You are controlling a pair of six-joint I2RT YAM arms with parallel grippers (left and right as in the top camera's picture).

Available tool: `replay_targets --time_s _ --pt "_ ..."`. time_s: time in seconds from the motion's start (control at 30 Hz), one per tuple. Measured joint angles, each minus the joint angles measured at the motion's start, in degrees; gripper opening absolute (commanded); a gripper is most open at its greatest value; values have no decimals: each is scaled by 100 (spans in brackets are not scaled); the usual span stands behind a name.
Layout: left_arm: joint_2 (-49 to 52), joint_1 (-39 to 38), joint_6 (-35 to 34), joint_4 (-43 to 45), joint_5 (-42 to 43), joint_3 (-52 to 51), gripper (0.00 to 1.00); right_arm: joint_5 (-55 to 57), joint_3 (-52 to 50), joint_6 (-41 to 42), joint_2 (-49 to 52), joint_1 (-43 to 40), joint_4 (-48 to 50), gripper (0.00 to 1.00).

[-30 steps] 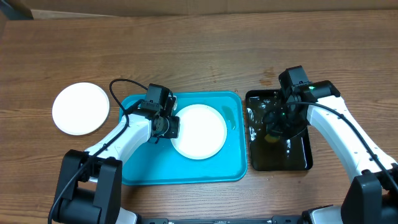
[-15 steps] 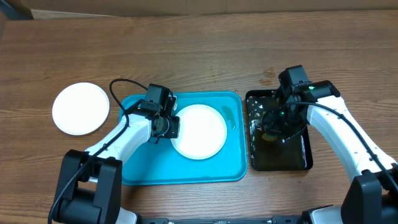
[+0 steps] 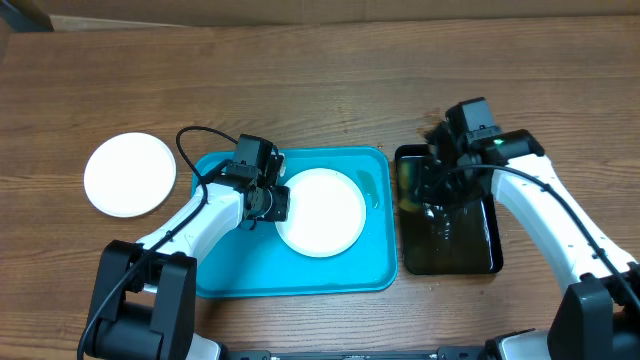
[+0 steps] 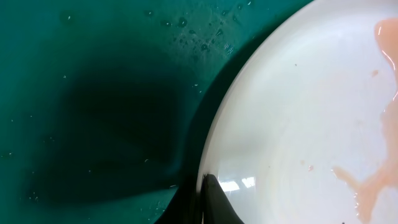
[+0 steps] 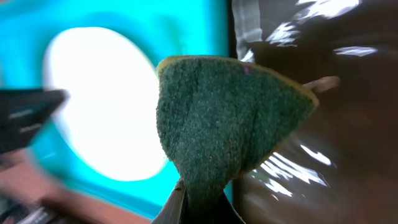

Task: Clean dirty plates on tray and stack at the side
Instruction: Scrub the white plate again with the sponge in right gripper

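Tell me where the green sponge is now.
Right wrist view: the sponge sits pinched in the right gripper, over the left edge of the black tray, beside the blue tray.

Brown wood-grain tabletop (image 3: 330,90), tan strip (image 3: 300,10) along far edge

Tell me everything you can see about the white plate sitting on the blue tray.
The plate is round, shallow and white, with a glossy surface that looks like ceramic or hard plastic. It lies flat near the middle of the turquoise tray. The left wrist view shows pale reddish smears on its face, so it is not yet clean. The left gripper is shut on its left rim.
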Motion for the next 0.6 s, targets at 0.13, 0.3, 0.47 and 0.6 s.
replay_targets --time_s 0.13,0.3,0.47,0.6 --pt "0 0 0 9 0 0 4 -671 0 -52 0 597 601 4" --pt "0 0 0 9 2 0 4 -612 0 151 0 1467 981 4" --pt "0 0 0 11 0 0 4 251 0 647 15 2223 1191 4" --pt "0 0 0 9 0 0 4 627 0 999 258 2546 1469 4"
